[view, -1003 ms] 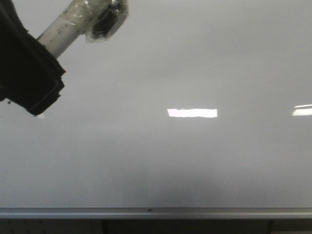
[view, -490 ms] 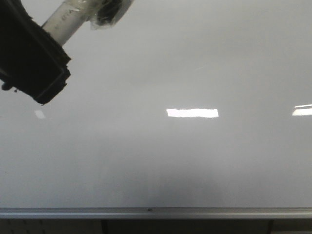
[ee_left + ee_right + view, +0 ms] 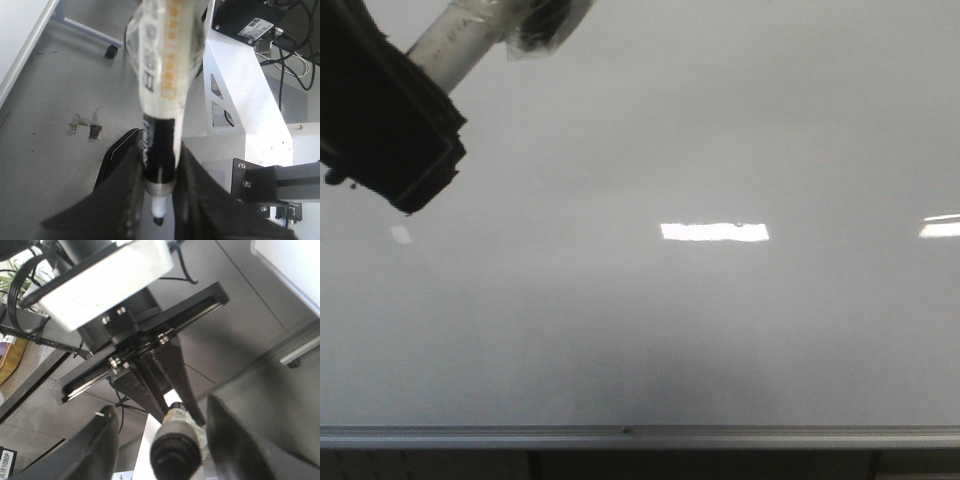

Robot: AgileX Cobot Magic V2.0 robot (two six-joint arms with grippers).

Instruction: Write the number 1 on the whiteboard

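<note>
1. The front view shows the whiteboard [image 3: 700, 330]: glossy, pale grey, silver edge strip, no stroke visible.
2. The left wrist view shows the left gripper [image 3: 159, 200] with dark fingers [image 3: 131, 200] clamped on a white-and-black marker [image 3: 160, 100].
3. The right gripper [image 3: 162, 440] has its fingers spread, with a dark round object [image 3: 175, 452] between them, apparently untouched.

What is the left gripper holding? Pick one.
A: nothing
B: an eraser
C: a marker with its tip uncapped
C: in the left wrist view the left gripper is clamped on the marker, whose bare tip pokes out between the fingers.
</note>
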